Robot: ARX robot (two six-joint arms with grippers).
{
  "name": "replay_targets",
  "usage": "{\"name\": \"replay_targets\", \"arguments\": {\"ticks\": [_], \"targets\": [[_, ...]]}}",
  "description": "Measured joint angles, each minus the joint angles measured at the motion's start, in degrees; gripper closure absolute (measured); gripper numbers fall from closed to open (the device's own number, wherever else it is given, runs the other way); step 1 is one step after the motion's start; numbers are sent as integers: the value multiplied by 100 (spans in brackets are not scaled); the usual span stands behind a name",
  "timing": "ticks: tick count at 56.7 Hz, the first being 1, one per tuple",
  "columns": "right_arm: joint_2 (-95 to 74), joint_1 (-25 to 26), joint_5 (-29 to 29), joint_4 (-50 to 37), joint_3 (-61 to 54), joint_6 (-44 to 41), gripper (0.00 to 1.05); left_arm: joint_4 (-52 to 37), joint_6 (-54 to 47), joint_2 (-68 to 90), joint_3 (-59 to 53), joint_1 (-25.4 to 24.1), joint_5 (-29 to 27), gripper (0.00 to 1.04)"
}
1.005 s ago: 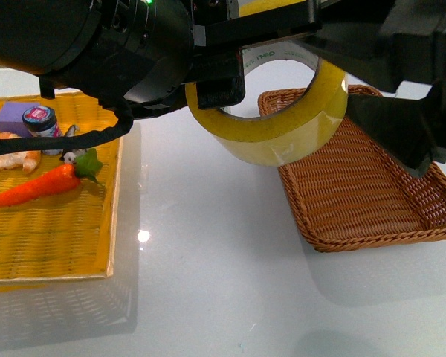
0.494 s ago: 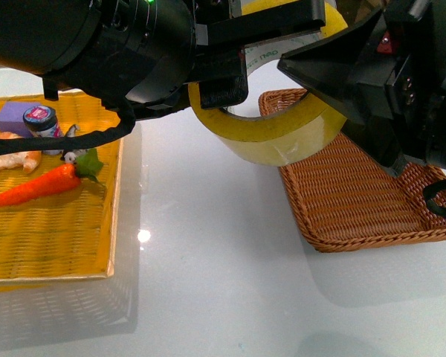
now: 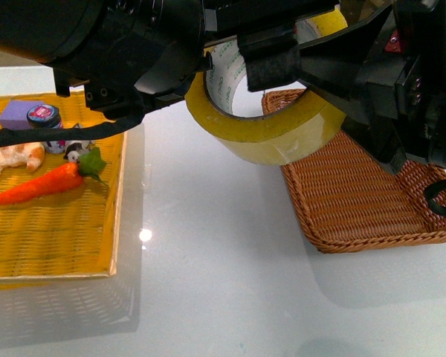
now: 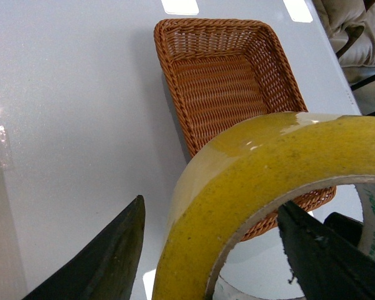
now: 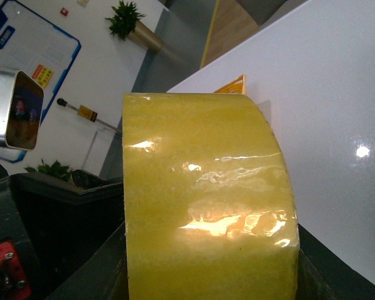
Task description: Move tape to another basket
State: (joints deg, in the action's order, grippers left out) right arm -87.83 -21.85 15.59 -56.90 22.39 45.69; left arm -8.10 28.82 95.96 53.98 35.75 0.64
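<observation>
A glossy white table [image 3: 208, 260] carries two woven containers set well apart. A flat yellow tray [image 3: 52, 238] lies on its left side and a brown wicker basket [image 3: 357, 201] on its right, with bare tabletop, mirroring ceiling lights, between them.

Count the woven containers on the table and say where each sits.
2. A flat yellow woven tray at the left; a brown wicker basket at the right, partly behind the tape roll. Others could be hidden farther back.
</observation>
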Motion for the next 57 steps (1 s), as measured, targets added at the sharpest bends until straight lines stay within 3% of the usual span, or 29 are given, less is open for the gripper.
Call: {"name": "replay_targets", "arguments": {"ticks": [13,33,38,41,45,57], "targets": [[4,59,-92,-13,-4,31,59,-144,-46,-166,-98,-114,-46,7],[50,584,-96,2,-111,238,59,-1045,-398,-1226,-612,-817,-39,9],[103,675,-83,31,-131,254,59,-2465,-1261,-1510,-1228,-914,-1530,23],[111,741,-68,46,-131,256,59,-3018,-1869,-1849,-1709,-1128,-2004,32],[111,907,-33,61,-151,254,59,-3309,-2343,-2426,-2312,-1530,-2055,46],[-356,1368,269,-57,-57,251,59,-3467,-2734,-3239,-3383,-2055,-1537,81]]}}
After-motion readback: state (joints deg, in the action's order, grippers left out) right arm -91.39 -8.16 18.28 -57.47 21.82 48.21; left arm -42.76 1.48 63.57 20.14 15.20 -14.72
